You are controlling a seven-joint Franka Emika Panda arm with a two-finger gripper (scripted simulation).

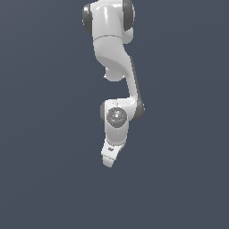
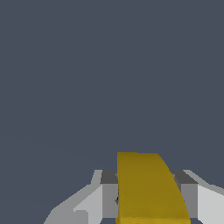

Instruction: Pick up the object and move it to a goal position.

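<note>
I count one object (image 2: 146, 188), a yellow-orange block, and in the wrist view it sits right between the two fingers (image 2: 109, 197) of the claw (image 2: 149, 199). Grey pads flank it on both sides and look to be touching its faces, so I read the claw as closed down onto the block w/ only the block's width left between the jaws. The block's front edge sticks out past the fingertips toward the camera's far field; its top face is flat and one side curves off. I can't make out specks on it at this res.

In the exterior view I can't pick out the block at all; the claw (image 1: 108, 162) is small there and hides whatever it carries. One arm (image 1: 117, 67), one claw, nothing else countable. The arm hangs down from the top of the frame: big white shoulder link w/ dark joint caps, then a narrower link running down to a round wrist joint, then the hand angled down and slightly toward the exterior view's left. Background is plain dark blue-grey in both views; I can't tell a counter surface from it, nor whether the claw is touching anything below.
</note>
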